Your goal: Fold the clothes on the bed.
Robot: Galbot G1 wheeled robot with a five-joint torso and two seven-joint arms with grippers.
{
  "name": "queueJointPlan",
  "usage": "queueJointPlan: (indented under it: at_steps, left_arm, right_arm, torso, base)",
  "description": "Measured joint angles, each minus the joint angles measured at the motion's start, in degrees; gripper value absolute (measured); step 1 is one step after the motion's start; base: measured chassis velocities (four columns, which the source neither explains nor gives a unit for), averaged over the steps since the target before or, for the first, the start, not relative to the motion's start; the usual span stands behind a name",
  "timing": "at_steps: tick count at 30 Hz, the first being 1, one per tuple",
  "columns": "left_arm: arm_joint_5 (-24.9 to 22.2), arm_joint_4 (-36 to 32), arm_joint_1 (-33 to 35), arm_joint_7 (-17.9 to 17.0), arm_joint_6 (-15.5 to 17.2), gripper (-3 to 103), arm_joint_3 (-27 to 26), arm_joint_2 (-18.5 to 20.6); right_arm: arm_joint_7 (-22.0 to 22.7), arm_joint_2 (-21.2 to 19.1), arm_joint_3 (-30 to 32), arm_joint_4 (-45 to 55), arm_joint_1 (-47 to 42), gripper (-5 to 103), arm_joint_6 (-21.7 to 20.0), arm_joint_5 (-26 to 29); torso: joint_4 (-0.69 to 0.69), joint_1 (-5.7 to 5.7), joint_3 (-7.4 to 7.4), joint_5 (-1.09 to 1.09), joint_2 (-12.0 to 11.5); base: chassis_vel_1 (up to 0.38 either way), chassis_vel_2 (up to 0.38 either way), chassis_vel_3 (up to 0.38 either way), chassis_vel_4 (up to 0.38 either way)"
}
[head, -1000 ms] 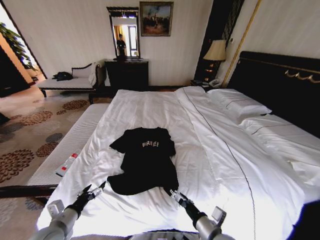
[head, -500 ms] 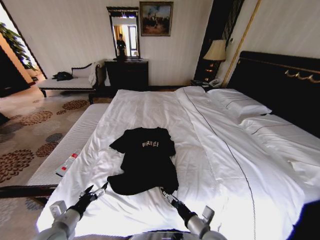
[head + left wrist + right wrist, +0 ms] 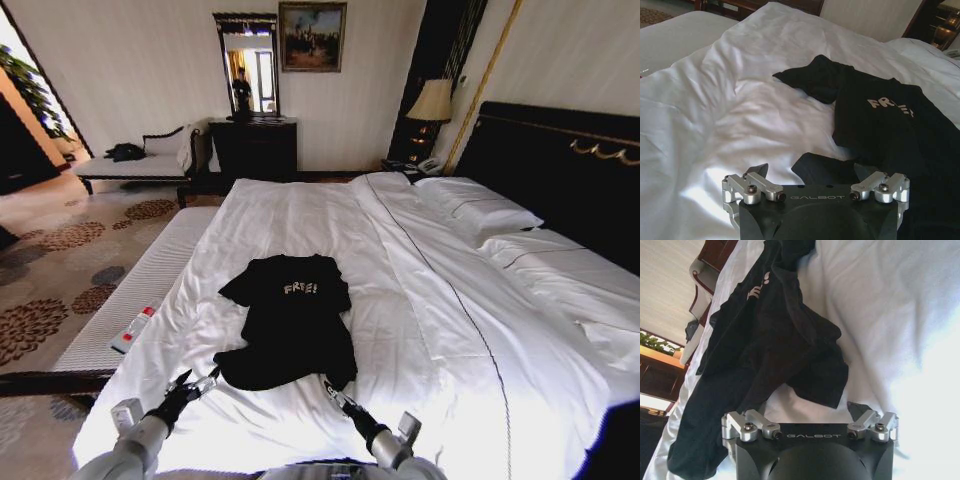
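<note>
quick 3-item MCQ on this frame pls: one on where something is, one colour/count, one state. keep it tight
1. Where on the bed does the black T-shirt lie?
A. On the pillows by the headboard
B. On the white duvet near the foot, just ahead of both end effectors
C. Hanging off the far edge

2. What colour is the "FREE" lettering on the shirt?
A. Red
B. Yellow
C. White

3. What state are the left end effector and right end effector in?
A. Both open, holding nothing
B. Both shut on a sleeve
C. Left shut, right open

Answers:
1 B: in the head view the shirt lies spread on the duvet, its near hem just beyond the two end effectors.
2 C: the letters show pale white against the black chest.
3 A: both wrist views show the fingers spread apart with no cloth gripped between them.
</note>
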Motion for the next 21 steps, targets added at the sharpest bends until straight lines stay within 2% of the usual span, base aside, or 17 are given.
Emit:
queueJointPlan:
  at_steps: [2,5,8,11,12,13,15,18,19,21]
  left_arm:
    - [0.0,-0.1,-0.14,-0.18,0.04,96,-0.17,0.27]
    - [0.05,-0.23,-0.19,-0.35,0.08,96,-0.31,0.35]
    - [0.69,-0.71,-0.05,-0.49,0.11,96,-0.52,0.48]
    - [0.98,-1.18,0.1,-0.55,0.14,96,-0.7,0.6]
    - [1.06,-1.37,0.1,-0.62,0.16,96,-0.76,0.62]
    - [1.14,-1.5,0.08,-0.81,0.19,96,-0.77,0.62]
    - [1.21,-1.59,0.06,-0.9,0.2,96,-0.77,0.58]
    - [1.44,-1.91,0.2,-1.08,0.23,96,-0.68,0.21]
    - [1.44,-1.91,0.2,-1.08,0.23,96,-0.68,0.21]
    - [1.7,-1.98,0.49,-1.07,0.23,96,-0.72,-0.11]
  right_arm:
    - [-0.01,-0.06,0.1,-0.9,0.73,81,0.02,0.22]
    - [-0.02,-0.16,0.19,-1.64,1.15,76,0.1,0.41]
    - [-0.21,-0.49,0.47,-2.64,1.55,59,0.33,0.88]
    - [-0.34,-0.65,0.58,-3.0,1.66,54,0.42,1.34]
    - [-0.43,-0.65,0.54,-3.27,1.8,43,0.58,1.44]
    - [-0.44,-0.59,0.52,-3.51,1.95,37,0.76,1.51]
    - [-0.45,-0.54,0.5,-3.68,2.08,37,0.84,1.57]
    - [-0.45,-0.42,0.5,-4.09,2.26,21,1.1,1.77]
    - [-0.45,-0.42,0.5,-4.09,2.26,21,1.1,1.77]
    - [-0.45,-0.41,0.61,-4.15,2.13,10,1.25,1.82]
  torso:
    - [0.0,0.0,0.0,0.0,0.0]
    - [0.0,0.0,0.0,0.0,0.0]
    - [0.0,0.0,0.0,0.0,0.0]
    - [0.0,0.0,0.0,0.0,0.0]
    - [0.0,0.0,0.0,0.0,0.0]
    - [0.0,0.0,0.0,0.0,0.0]
    - [0.0,0.0,0.0,0.0,0.0]
    - [0.0,0.0,0.0,0.0,0.0]
    - [0.0,0.0,0.0,0.0,0.0]
    - [0.0,0.0,0.0,0.0,0.0]
  base:
    - [0.0,0.0,0.0,0.0]
    - [0.0,0.0,0.0,0.0]
    - [0.0,0.0,0.0,0.0]
    - [0.0,0.0,0.0,0.0]
    - [0.0,0.0,0.0,0.0]
    - [0.0,0.0,0.0,0.0]
    - [0.0,0.0,0.0,0.0]
    - [0.0,0.0,0.0,0.0]
    - [0.0,0.0,0.0,0.0]
    - [0.0,0.0,0.0,0.0]
